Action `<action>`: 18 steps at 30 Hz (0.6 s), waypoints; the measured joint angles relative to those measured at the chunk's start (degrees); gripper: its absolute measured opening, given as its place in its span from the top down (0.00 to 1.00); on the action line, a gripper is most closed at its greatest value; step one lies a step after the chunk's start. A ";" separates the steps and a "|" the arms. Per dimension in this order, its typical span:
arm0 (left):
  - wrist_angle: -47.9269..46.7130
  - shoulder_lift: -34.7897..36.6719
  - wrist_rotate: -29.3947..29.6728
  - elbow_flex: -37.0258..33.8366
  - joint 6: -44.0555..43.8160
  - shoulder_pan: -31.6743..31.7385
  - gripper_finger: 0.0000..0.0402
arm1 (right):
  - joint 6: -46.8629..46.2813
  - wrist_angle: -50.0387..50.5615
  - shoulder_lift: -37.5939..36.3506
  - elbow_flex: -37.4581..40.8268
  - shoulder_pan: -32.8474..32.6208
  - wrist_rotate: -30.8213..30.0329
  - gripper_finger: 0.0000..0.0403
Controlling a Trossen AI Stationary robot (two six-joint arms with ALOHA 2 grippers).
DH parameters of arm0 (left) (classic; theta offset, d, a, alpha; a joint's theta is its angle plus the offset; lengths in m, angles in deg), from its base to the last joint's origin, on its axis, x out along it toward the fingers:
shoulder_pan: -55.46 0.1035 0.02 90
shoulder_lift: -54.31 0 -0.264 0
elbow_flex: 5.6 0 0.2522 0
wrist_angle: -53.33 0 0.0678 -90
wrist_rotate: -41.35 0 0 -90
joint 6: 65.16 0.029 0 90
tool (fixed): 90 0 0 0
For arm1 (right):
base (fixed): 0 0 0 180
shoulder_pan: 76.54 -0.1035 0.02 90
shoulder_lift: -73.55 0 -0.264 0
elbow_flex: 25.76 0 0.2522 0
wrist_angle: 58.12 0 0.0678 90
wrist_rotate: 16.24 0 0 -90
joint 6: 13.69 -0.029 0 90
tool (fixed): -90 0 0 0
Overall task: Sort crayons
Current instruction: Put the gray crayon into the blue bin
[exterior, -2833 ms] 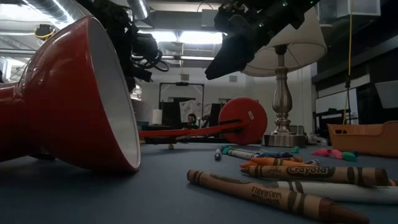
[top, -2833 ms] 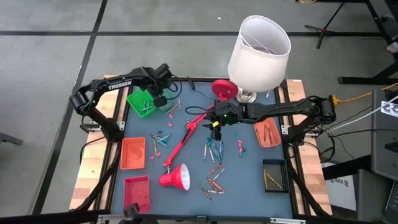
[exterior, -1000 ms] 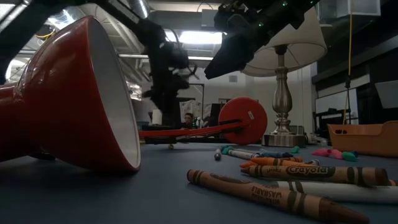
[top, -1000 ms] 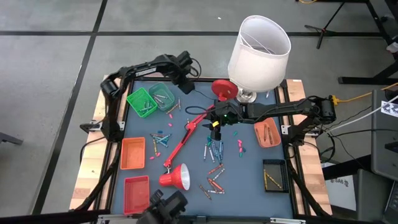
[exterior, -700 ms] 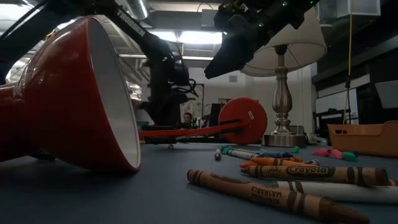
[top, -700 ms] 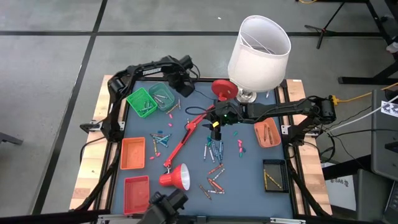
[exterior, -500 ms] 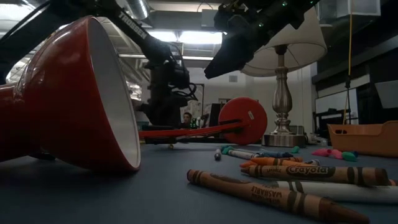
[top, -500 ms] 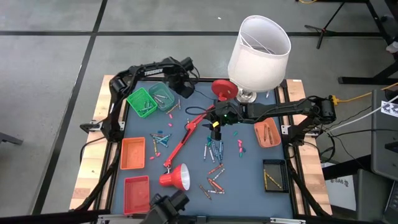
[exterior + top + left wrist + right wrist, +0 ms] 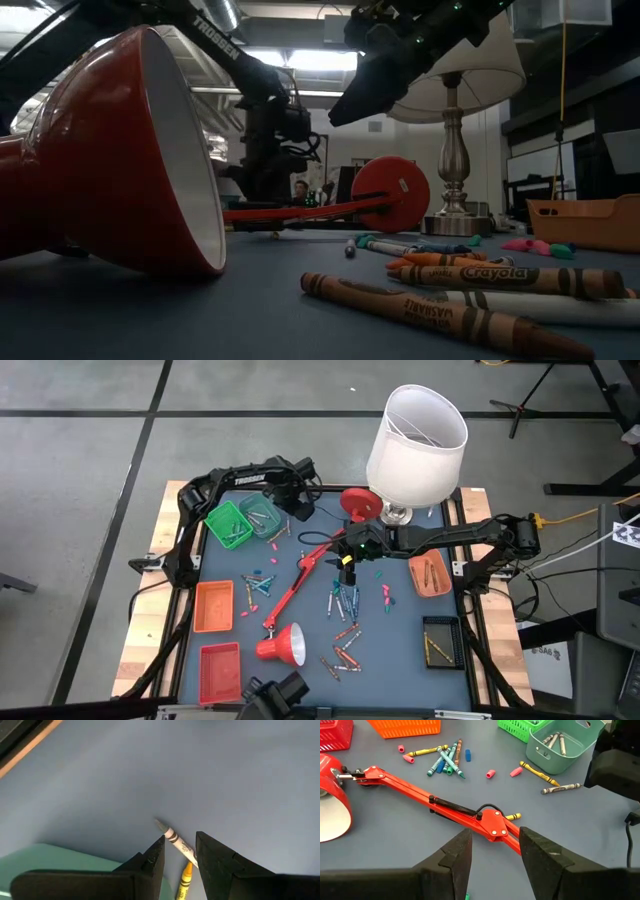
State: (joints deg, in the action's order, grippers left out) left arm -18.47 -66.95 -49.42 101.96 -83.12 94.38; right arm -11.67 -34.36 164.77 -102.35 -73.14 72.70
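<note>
Grey-wrapped, a thin crayon [image 9: 175, 841] lies on the blue table [image 9: 400, 650] between the parted fingers of the left claw [image 9: 179, 851], a yellow crayon [image 9: 184, 879] beside it; nothing is gripped. The right claw [image 9: 492, 845] hangs spread and empty over the long red lamp arm [image 9: 435, 800]. "Crayola" shows on an orange crayon [image 9: 500, 275] up front. Bare table lies beyond the left claw.

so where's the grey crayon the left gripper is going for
In the left wrist view the grey crayon lies on the table between the open left gripper's fingertips, beside a yellow crayon. In the high view that is at the far left, next to the teal bin.
</note>
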 joint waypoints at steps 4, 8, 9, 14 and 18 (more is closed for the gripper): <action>0.00 -0.02 0.01 -0.02 -0.08 -0.26 0.77 | 0.00 0.02 0.00 0.00 0.00 0.00 0.59; -0.94 -0.76 0.69 -0.07 -0.08 -0.75 0.77 | 0.00 0.07 0.01 0.00 0.00 0.00 0.59; -1.00 -1.12 0.82 -0.07 -0.05 -0.88 0.77 | 0.00 0.07 0.02 0.00 0.00 0.00 0.59; -2.02 -2.25 2.17 -0.11 0.05 -1.36 0.77 | 0.00 0.20 0.02 0.00 0.00 -0.07 0.59; -0.82 -2.33 2.17 -0.11 0.08 -1.63 0.77 | 0.02 0.24 0.02 0.00 -0.02 -0.17 0.59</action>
State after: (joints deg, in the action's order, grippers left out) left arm -19.29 -69.28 -47.25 101.85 -83.05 92.74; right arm -11.65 -34.12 164.79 -102.35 -73.16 72.52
